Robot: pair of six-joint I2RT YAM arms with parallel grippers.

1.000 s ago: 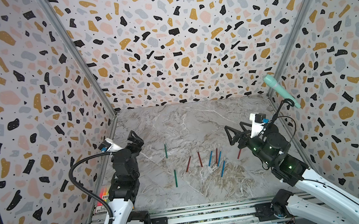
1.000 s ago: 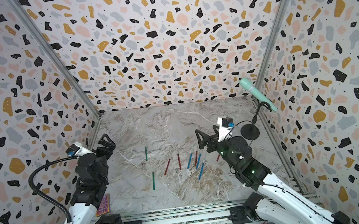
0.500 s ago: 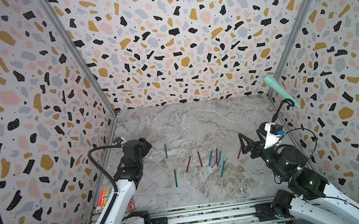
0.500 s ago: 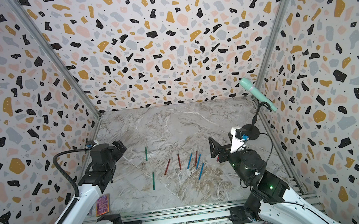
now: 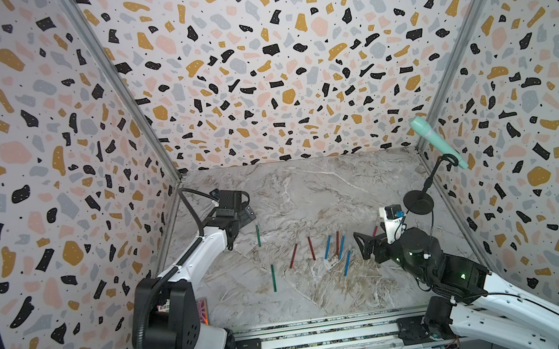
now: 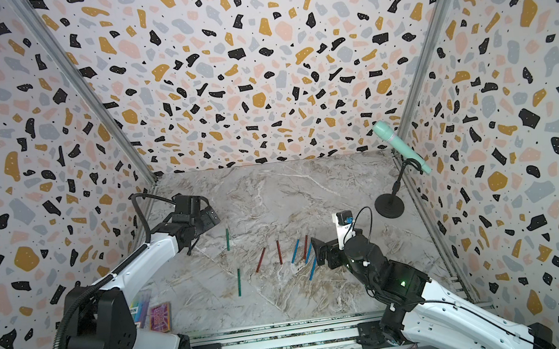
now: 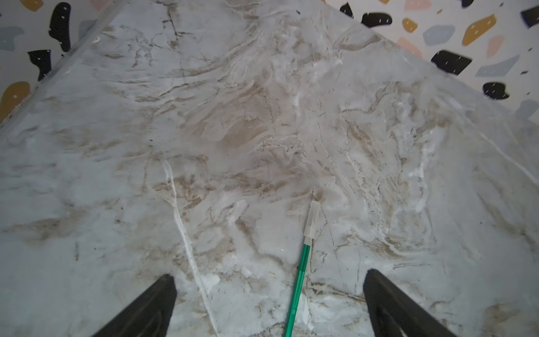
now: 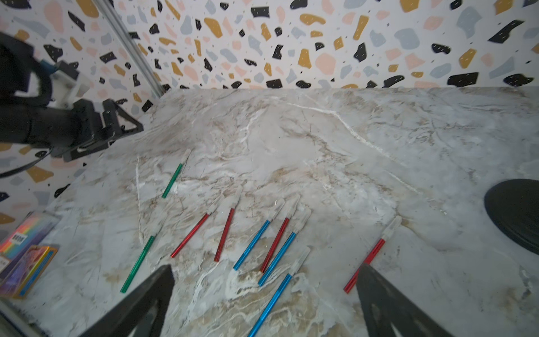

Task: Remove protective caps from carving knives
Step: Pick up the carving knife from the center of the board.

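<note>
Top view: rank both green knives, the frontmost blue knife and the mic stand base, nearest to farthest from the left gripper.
From the left gripper:
1. Back green knife, beside it.
2. Front green knife, toward the front.
3. Frontmost blue knife, right of centre.
4. Mic stand base, far right.

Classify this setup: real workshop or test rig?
Likely a staged robot test booth: speckled printed walls box in a marble-look tabletop, two robot arms sit on a rail at its front, and a microphone stands in one corner.
</note>
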